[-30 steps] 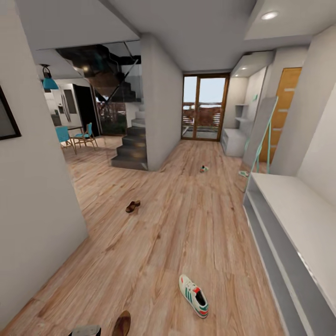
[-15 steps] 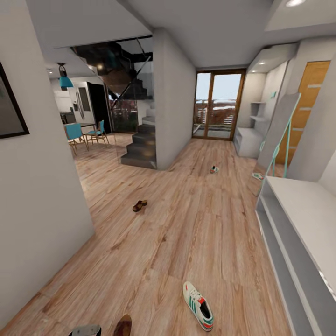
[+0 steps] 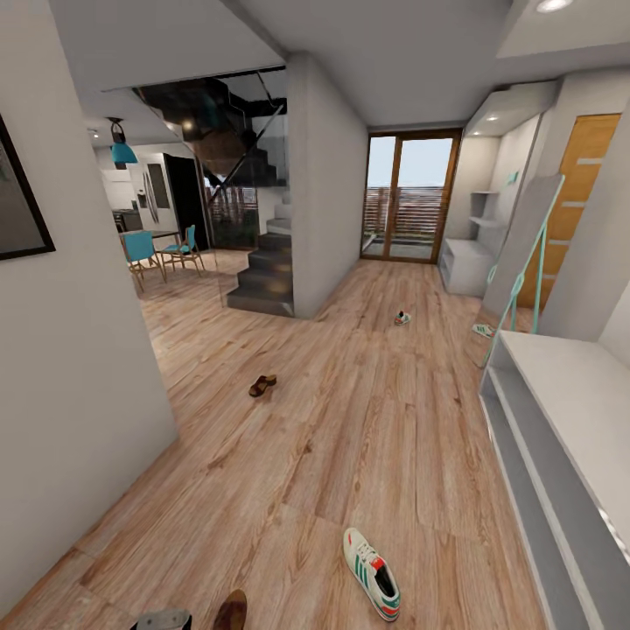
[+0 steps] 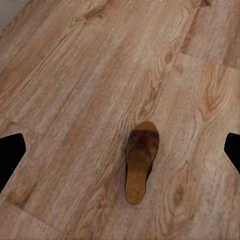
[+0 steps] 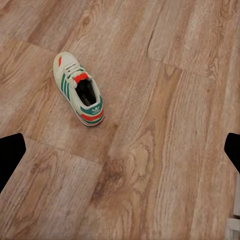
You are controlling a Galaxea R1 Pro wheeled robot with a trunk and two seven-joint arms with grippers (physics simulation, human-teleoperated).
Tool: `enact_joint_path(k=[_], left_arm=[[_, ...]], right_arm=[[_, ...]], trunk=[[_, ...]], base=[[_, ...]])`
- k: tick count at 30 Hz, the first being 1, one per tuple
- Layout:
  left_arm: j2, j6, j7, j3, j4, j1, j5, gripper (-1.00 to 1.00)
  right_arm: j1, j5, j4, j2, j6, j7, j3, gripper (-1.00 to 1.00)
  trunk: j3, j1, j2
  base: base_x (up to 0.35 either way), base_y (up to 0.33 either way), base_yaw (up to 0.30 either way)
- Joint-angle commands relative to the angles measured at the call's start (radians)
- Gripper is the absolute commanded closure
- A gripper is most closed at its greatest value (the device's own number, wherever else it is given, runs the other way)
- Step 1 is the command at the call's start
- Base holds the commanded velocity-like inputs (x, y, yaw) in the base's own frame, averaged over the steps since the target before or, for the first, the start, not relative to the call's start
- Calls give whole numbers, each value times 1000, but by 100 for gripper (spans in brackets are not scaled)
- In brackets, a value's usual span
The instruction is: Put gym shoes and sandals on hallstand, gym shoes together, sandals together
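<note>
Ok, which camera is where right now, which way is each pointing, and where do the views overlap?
Head view: high on the robot, looking down the corridor floor; far sandal, far shoe, shoe rack; top of the left gripper just visible at the bottom edge.
Left wrist view: above the floor, looking down at the near sandal; left gripper fingertips at the edges.
Right wrist view: looking down at the near shoe; right gripper fingertips at the edges.
Shared: head view shows both, near sandal, near shoe.

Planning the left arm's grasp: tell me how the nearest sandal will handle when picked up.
The sandal lies flat on its sole, so it probably won't roll. Its open strap looks soft and may flex under the fingers. It seems small, so likely light.
</note>
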Motion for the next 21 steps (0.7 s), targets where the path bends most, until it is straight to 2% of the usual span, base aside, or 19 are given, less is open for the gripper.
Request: enact_joint_path(k=[1, 15, 19, 20, 21], left_arm=[[-1, -4, -1, 2, 1, -1, -1, -100], [2, 15, 0, 3, 3, -8, 2, -100], [2, 97, 6, 3, -7, -27, -3, -100], [2, 127, 7, 3, -10, -43, -4, -100], [2, 182, 7, 2, -12, -85, -6, -100]], right_arm=[[0, 1, 1, 0, -3, 0, 0, -100], [-5, -1, -16, 0, -3, -1, 1, -100], [-58, 2, -79, -1, 2, -1, 1, -100], [-81, 2, -92, -1, 5, -1, 1, -100], [-138, 3, -106, -1, 9, 0, 1, -100]], trunk=[[-1, 0, 0], [-45, 54, -98], [-57, 69, -126], [-61, 73, -133], [-64, 77, -140]], base=[[0, 0, 0], [0, 0, 0], [0, 0, 0], [0, 0, 0], [0, 0, 0]])
